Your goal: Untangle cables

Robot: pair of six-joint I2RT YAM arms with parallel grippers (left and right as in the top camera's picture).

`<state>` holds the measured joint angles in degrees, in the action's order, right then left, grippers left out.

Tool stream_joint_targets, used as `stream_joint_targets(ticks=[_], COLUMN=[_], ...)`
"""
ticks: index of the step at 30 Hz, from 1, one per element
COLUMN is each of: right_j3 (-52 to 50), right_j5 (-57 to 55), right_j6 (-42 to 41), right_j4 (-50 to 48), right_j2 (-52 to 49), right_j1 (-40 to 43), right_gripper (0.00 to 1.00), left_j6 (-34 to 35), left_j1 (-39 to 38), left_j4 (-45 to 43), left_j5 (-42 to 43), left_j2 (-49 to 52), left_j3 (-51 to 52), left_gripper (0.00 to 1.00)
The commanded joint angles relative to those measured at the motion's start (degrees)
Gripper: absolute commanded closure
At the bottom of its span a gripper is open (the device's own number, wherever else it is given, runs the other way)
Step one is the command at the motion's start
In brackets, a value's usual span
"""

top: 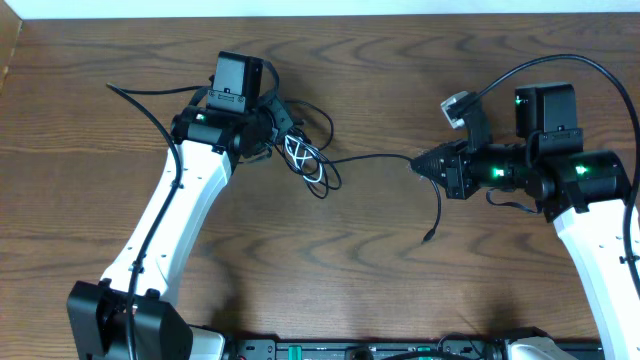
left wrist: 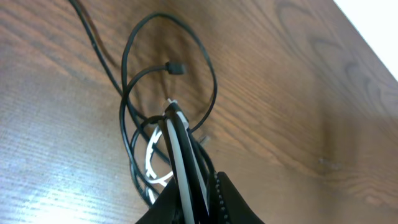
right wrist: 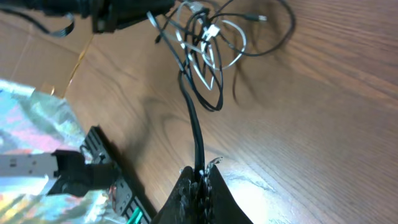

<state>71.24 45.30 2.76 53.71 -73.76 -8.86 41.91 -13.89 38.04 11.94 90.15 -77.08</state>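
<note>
Right gripper (right wrist: 199, 183), fingers clamped on one black cable (top: 370, 158), which runs straight leftward to the tangle (top: 308, 162) pinched in the left gripper (left wrist: 189, 202) (white strand (left wrist: 177, 152) included).

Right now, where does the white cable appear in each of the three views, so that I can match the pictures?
Overhead: the white cable lies left of centre, beside the left gripper.
Left wrist: white cable at bottom centre, rising out of that gripper.
Right wrist: white cable at top centre, a pale loop.
Shared landmark: the black cable loops tangled around it.
</note>
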Motion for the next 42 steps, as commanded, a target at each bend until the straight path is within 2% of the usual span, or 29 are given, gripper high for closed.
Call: stream_joint_targets(ticks=[1, 3, 6, 7, 10, 11, 12, 14, 15, 16, 20, 23, 24, 27, 34, 37, 42], right_j3=[0.9, 0.9, 0.9, 0.9, 0.9, 0.9, 0.9, 0.9, 0.9, 0.9, 1.2, 1.2, 1.1, 1.1, 1.0, 1.0, 1.0], right_j5=[3.3, 3.3, 3.3, 3.0, 2.6, 2.7, 2.7, 2.6, 2.4, 2.0, 2.3, 2.7, 2.7, 2.7, 1.6, 1.6, 2.3], right_j6=[2.6, 1.8, -5.5, -10.4, -15.3, -16.3, -16.5, -16.2, -15.3, -15.4, -15.4, -15.4, -15.4, -15.3, -15.2, -17.5, -22.5], right_j4=[-1.9, -3.6, -9.7, -14.0, -19.1, -21.0, -21.8, -22.7, -22.9, -22.9, -22.6, -22.4, -22.4, -22.5, -25.1, -27.9, -33.3], right_j2=[-0.9, -2.1, -5.5, -8.4, -12.6, -14.3, -15.1, -15.9, -15.9, -15.6, -11.3, -5.2, -2.7, -1.8, -8.5, -12.2, -16.2], right_j1=[-1.8, -4.3, -9.8, -13.7, -18.9, -21.0, -22.0, -23.5, -23.6, -23.0, -16.0, -7.1, -2.9, 0.8, -1.0, -1.3, -1.7], right_gripper=[0.99, 0.99, 0.98, 0.99, 0.96, 0.88, 0.75, 0.59, 0.43, 0.39, 0.34, 0.33, 0.31, 0.30, 0.30, 0.31, 0.34], left_j6=[0.0, 0.6, 2.7, 8.7, 18.6, 20.7, 21.1, 21.7, 22.5, 22.5, 22.2, 20.5, 17.9, 11.6, 3.0, -1.1, -11.1], left_j1=[0.4, 0.4, 0.4, 0.4, 0.4, 0.4, 0.4, 0.4, 0.4, 0.4, 1.3, 2.9, 3.7, 5.1, 3.9, 3.0, 0.2], left_j4=[-1.6, -3.0, -7.5, -10.6, -14.2, -17.0, -19.5, -24.3, -27.5, -29.7, -32.8, -33.1, -34.1, -34.5, -34.5, -34.5, -30.3], left_j5=[-2.1, -0.8, 4.6, 5.6, 6.6, 9.1, 11.2, 15.0, 17.9, 19.7, 25.6, 31.7, 36.3, 46.1, 60.5, 65.1, 68.1], left_j2=[0.1, 0.1, 0.1, 0.1, 0.1, 0.1, 0.1, 0.1, 0.1, 0.1, 0.1, 0.1, 0.1, 0.1, 0.1, 0.1, 0.1], left_j3=[-0.4, -0.4, -0.4, -0.4, -0.4, -0.4, -0.4, -0.4, -0.4, -0.4, -0.4, -0.4, -0.4, -0.4, -0.4, -0.4, -0.4], left_gripper=[0.86, 0.87, 0.92, 0.92, 0.92, 0.92, 0.92, 0.92, 0.92, 0.92, 0.92, 0.92, 0.92, 0.92, 0.92, 0.92, 0.92])
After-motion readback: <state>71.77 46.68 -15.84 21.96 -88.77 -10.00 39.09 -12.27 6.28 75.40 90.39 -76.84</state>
